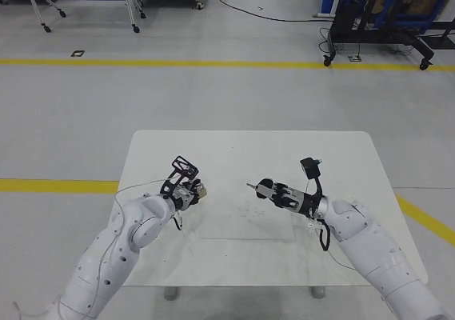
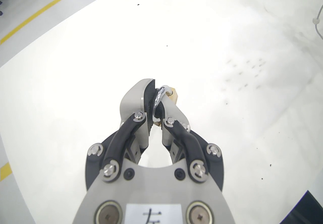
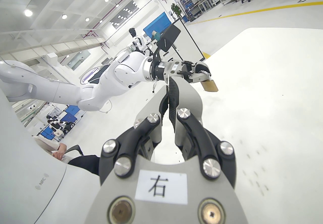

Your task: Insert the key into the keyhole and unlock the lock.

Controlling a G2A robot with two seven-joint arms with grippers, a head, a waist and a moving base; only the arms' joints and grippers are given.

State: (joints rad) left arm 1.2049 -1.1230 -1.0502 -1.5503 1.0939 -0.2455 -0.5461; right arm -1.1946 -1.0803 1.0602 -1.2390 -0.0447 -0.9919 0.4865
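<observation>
top view / left arm: enters from the lower left of the frame, forearm angled up and to the right, wrist above the left-centre of the table [image 1: 235,148].
top view / left gripper [image 1: 193,192]: fingers closed on the lock [image 1: 200,190]; the brass body sticks out past the fingertips toward frame centre.
top view / right arm: enters from the lower right, forearm angled up and to the left, wrist right of centre.
top view / right gripper [image 1: 261,189]: closed on the key [image 1: 251,186]; a thin tip shows past the fingers, long axis near level, aimed left at the lock.
top view / gap: key tip and lock apart, facing each other across mid-table.
left wrist view / left gripper [image 2: 157,99]: pads clamped on the silver shackle; the brass body of the lock [image 2: 174,95] lies just beyond the fingertips, above the table [image 2: 202,33].
right wrist view / right gripper [image 3: 169,91]: ribbed pads pressed together with almost no gap; key too thin to make out here.
right wrist view / left gripper [image 3: 202,72]: farther off, beyond the right fingertips, arm stretched level.
right wrist view / lock [image 3: 210,85]: hangs by its shackle from that far gripper, body tilted, held above the table [image 3: 265,88].
</observation>
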